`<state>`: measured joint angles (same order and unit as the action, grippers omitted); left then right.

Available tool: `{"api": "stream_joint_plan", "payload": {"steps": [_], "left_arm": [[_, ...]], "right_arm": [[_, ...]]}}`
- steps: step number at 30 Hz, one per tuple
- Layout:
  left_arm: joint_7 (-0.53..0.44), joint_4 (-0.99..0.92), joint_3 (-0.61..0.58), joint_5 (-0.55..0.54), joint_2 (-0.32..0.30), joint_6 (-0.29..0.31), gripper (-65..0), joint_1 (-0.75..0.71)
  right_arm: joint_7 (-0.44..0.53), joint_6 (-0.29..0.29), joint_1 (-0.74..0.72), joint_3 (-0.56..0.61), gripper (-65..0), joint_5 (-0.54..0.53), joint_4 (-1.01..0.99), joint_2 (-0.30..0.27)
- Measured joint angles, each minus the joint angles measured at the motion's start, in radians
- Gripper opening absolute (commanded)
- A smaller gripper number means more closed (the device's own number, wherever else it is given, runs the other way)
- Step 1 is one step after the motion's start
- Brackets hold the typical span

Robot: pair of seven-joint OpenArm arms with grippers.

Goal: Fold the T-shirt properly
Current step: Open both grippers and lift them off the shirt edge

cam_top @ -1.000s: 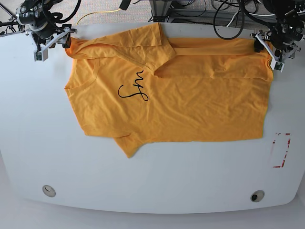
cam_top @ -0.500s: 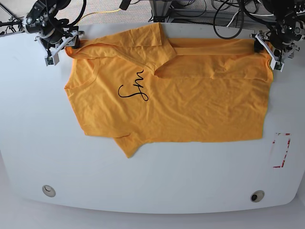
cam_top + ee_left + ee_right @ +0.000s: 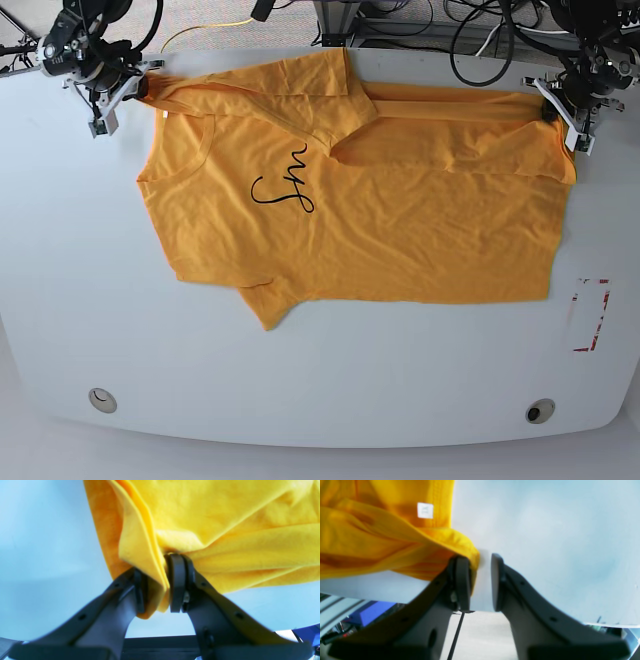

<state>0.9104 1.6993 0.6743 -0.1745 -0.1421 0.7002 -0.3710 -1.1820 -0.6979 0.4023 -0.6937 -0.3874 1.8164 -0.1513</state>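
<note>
Right gripper [image 3: 112, 104]: at ten o'clock on the white table [image 3: 330, 380]; one pad touches a bunched shoulder corner, a gap shows between the jaws, so I cannot tell whether it grips.
Shirt: large orange-yellow cotton T-shirt [image 3: 400, 230] lying flat mid-table, black cursive lettering [image 3: 283, 185] up, far edge folded over.
Left gripper [image 3: 562, 112]: at two o'clock, jaws pinching the hem corner.

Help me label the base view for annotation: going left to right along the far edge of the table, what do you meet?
Right gripper → T-shirt's folded-over sleeve → folded hem band of the T-shirt → left gripper.
</note>
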Motion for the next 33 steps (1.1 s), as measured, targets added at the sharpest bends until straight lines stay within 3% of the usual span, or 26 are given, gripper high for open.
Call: {"api": "stream_joint_plan", "payload": {"steps": [5, 10, 19, 22, 27, 29, 33], "left_arm": [[0.0, 0.0, 0.0, 0.002, 0.0, 0.0, -53.6, 0.0], [0.0, 0.0, 0.0, 0.002, -0.001, 0.0, -53.6, 0.0], [0.0, 0.0, 0.0, 0.006, -0.003, 0.0, -53.3, 0.0], [0.001, 0.0, 0.0, 0.005, -0.003, 0.0, -53.1, 0.0], [0.001, 0.0, 0.0, 0.005, -0.003, 0.0, -51.5, 0.0], [0.006, 0.008, 0.0, 0.007, -0.002, 0.0, -44.7, -0.001], [0.086, 0.078, 0.0, 0.039, 0.0, -0.001, -28.6, -0.014]], "right_arm": [[0.0, -0.002, 0.048, 0.095, -53.4, -0.023, 0.02, -0.074], [0.0, 0.001, 0.106, 0.216, -52.6, -0.1, 0.069, -0.2], [0.003, -0.002, 0.104, 0.254, -52.0, -0.137, 0.074, -0.385], [0.01, -0.001, 0.105, 0.257, -44.7, -0.138, 0.076, -0.4], [-0.003, -0.002, 0.056, 0.254, -25.2, -0.135, 0.075, -0.401], [0.003, -0.002, 0.029, 0.248, -20.1, -0.134, 0.075, -0.393], [-0.005, -0.001, -0.032, 0.242, -19.8, -0.111, 0.067, -0.324]]}}
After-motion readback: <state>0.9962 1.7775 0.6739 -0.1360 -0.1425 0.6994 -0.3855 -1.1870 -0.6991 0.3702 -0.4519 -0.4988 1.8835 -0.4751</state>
